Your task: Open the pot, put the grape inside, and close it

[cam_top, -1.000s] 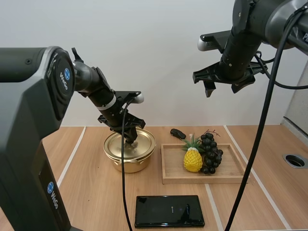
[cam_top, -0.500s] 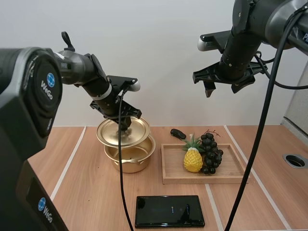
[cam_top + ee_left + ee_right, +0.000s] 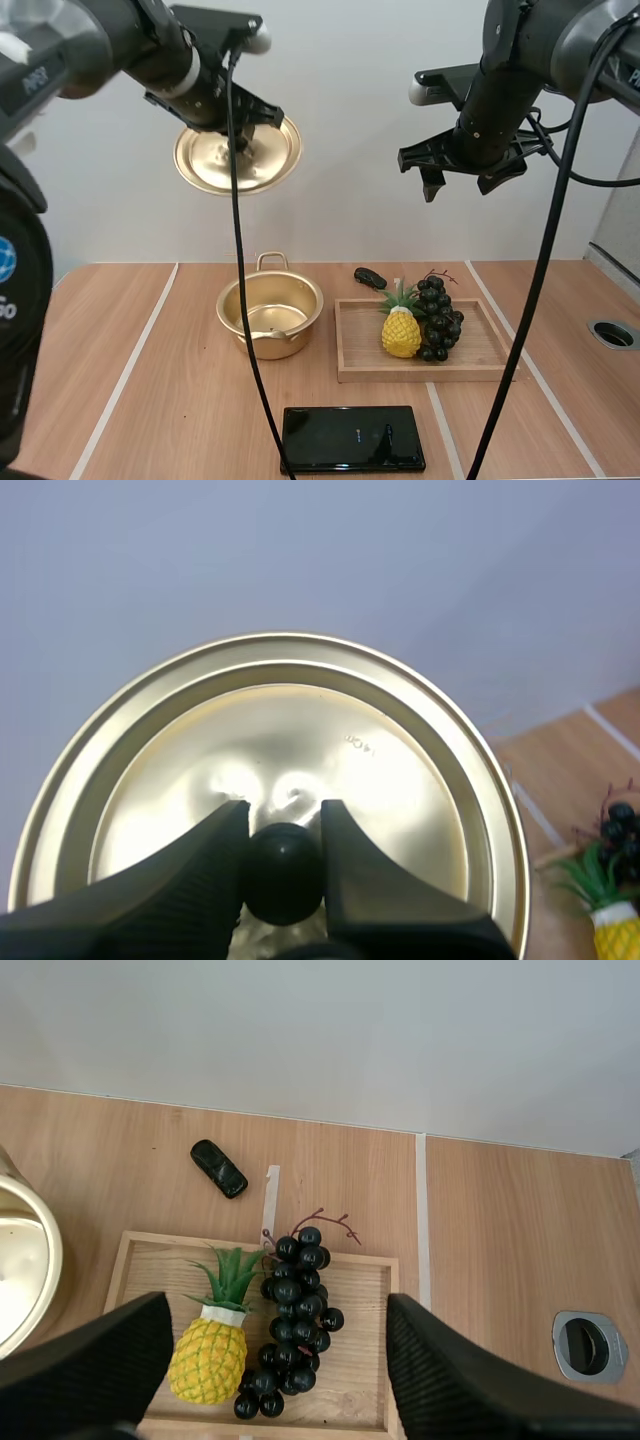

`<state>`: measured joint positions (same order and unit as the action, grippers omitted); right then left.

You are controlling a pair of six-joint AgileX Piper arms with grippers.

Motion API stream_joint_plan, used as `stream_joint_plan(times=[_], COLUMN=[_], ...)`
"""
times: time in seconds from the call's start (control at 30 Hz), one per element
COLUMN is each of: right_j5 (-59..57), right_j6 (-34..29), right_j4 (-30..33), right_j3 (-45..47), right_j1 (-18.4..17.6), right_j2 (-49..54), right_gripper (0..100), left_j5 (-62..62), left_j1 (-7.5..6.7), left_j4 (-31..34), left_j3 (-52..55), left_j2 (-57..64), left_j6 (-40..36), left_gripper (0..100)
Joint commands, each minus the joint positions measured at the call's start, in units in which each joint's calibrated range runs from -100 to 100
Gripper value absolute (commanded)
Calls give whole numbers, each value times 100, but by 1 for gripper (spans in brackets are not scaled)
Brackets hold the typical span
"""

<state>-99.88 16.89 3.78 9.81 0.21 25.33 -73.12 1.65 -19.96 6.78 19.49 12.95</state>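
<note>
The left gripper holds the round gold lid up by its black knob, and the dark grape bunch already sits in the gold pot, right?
No: the high view shows the dark grape bunch lying on the wooden tray, not in the gold pot. The left gripper does hold the round gold lid by its black knob.

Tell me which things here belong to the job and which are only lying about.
For the job:
pot
lid, held by the left gripper
grapes

Lying about:
pineapple
tray
phone
small black object
</note>
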Motion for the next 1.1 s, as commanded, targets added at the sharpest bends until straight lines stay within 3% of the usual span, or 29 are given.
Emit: stream_joint_plan(times=[0.0,0.17,0.4,0.63,1.07], right_j5=[-12,-12,-12,-12,1308], right_j6=[30,30,30,30,-5], right_j4=[-8,-8,-48,-53,-53], right_j3=[19,19,19,347,1624], right_j1=[0,0,0,0,0], right_j2=[55,55,42,-213,-609], right_gripper=[100,100,100,100,100], left_j5=[156,156,-171,-938,-1031], left_j1=[146,461,687,694,694], left_j4=[-33,-87,-538,-1250,-1101], left_j3=[-567,-1560,-2592,-3517,-4807], left_j2=[276,586,824,866,866], left_j6=[-176,-288,-340,-340,-488], left_gripper=[0,0,0,0,0])
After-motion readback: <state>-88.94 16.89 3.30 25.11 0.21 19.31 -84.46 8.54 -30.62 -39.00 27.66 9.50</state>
